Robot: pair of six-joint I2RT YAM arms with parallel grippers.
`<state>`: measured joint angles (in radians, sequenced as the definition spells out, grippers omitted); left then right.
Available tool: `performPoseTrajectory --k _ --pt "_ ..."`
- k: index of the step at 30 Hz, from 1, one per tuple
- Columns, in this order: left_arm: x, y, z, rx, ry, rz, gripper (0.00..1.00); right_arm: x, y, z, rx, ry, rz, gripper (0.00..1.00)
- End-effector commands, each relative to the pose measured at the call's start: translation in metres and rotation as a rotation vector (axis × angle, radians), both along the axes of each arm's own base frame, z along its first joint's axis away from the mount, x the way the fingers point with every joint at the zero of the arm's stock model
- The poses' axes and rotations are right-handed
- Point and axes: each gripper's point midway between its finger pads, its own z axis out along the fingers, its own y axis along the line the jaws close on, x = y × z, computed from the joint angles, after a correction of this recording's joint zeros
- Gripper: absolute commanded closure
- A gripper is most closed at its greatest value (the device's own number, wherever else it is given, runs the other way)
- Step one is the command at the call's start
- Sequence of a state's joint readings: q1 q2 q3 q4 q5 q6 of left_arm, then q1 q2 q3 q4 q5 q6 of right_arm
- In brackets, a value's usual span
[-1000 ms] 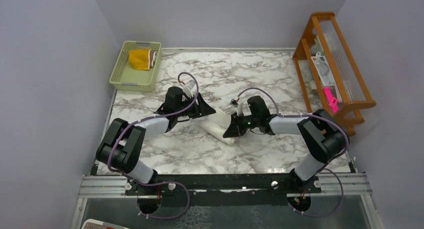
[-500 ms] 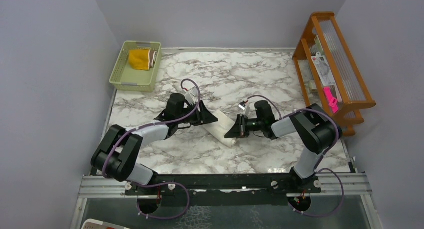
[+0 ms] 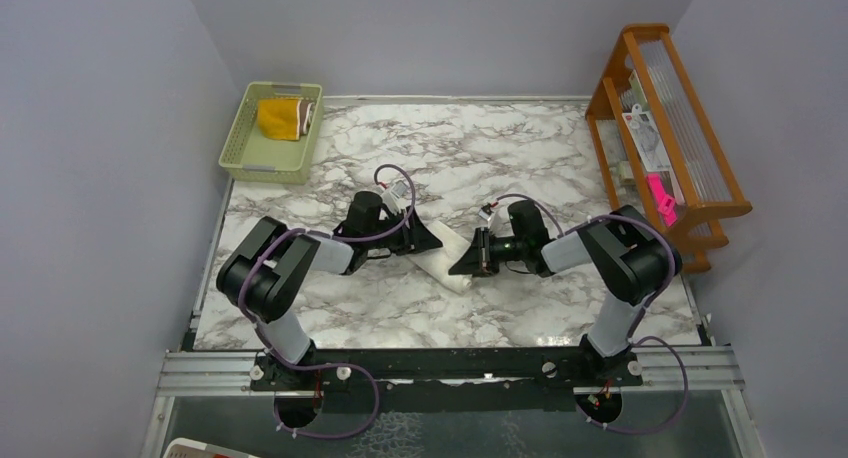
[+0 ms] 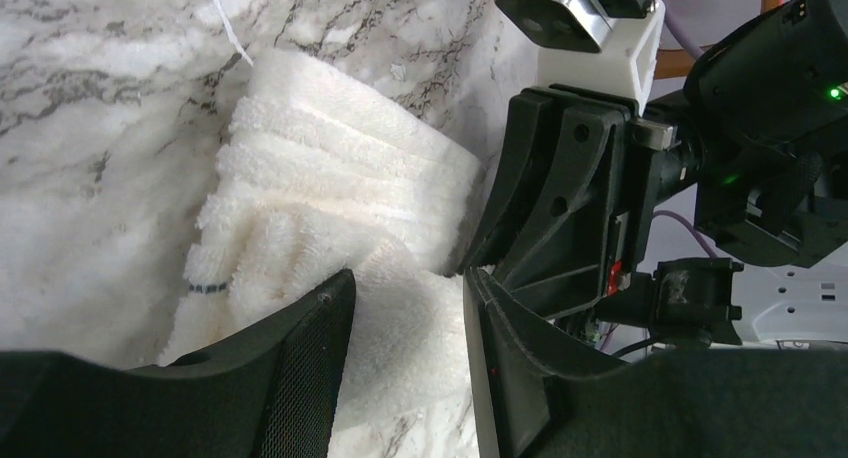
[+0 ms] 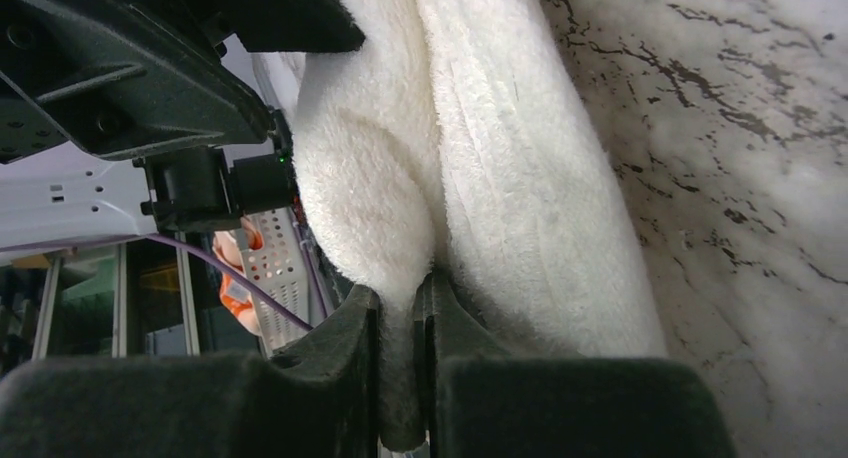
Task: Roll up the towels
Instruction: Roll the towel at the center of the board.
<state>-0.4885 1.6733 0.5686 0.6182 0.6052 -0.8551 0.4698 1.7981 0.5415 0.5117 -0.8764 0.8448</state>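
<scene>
The cream-white towel point(image 3: 438, 266) lies as a thick, partly rolled bundle in the middle of the marble table, between my two grippers. My left gripper point(image 3: 433, 242) comes from the left and straddles one end of it. In the left wrist view the towel point(image 4: 330, 178) fills the gap of the left gripper point(image 4: 408, 278) and touches both fingers. My right gripper point(image 3: 457, 267) comes from the right. In the right wrist view the right gripper point(image 5: 400, 288) pinches a thin fold of the towel point(image 5: 520, 178). The brown and mustard-yellow towel point(image 3: 283, 118) lies in the basket.
A light-green plastic basket point(image 3: 250, 150) stands at the table's back left corner. A wooden rack point(image 3: 665, 118) with small items runs along the right edge. Both arms reach inward and their grippers nearly meet over the towel.
My left gripper has slid right and nearer onto the towel's end, its elbow drawing in. The right arm's elbow has shifted a little toward the table's back while the grip on the fold holds.
</scene>
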Motion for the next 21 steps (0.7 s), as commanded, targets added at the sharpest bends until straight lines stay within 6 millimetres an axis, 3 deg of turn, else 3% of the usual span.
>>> performPoseTrajectory --k 1,4,6,11,16,19,21 --pt "0.009 -0.003 -0.022 0.036 -0.002 0.007 0.53 0.003 -0.016 -0.024 -0.138 -0.002 -0.066 0.88" --pt "0.015 -0.006 -0.023 0.039 -0.013 0.009 0.53 0.009 -0.024 -0.023 -0.196 -0.093 -0.070 0.67" --pt "0.016 -0.005 -0.026 0.048 -0.016 0.012 0.53 0.015 -0.030 -0.019 -0.244 -0.173 -0.067 0.41" --pt "0.009 0.002 -0.043 0.085 0.006 0.019 0.54 0.033 -0.040 0.009 -0.383 -0.470 -0.051 0.38" --pt "0.001 0.009 -0.057 0.117 0.029 0.023 0.54 0.040 -0.043 0.061 -0.488 -0.884 -0.081 0.38" --pt "0.000 0.009 -0.059 0.120 0.028 0.018 0.55 0.017 -0.025 0.094 -0.386 -1.153 -0.024 0.32" --pt "0.001 0.009 -0.058 0.120 0.022 0.015 0.55 0.009 -0.017 0.104 -0.406 -1.261 0.025 0.31"
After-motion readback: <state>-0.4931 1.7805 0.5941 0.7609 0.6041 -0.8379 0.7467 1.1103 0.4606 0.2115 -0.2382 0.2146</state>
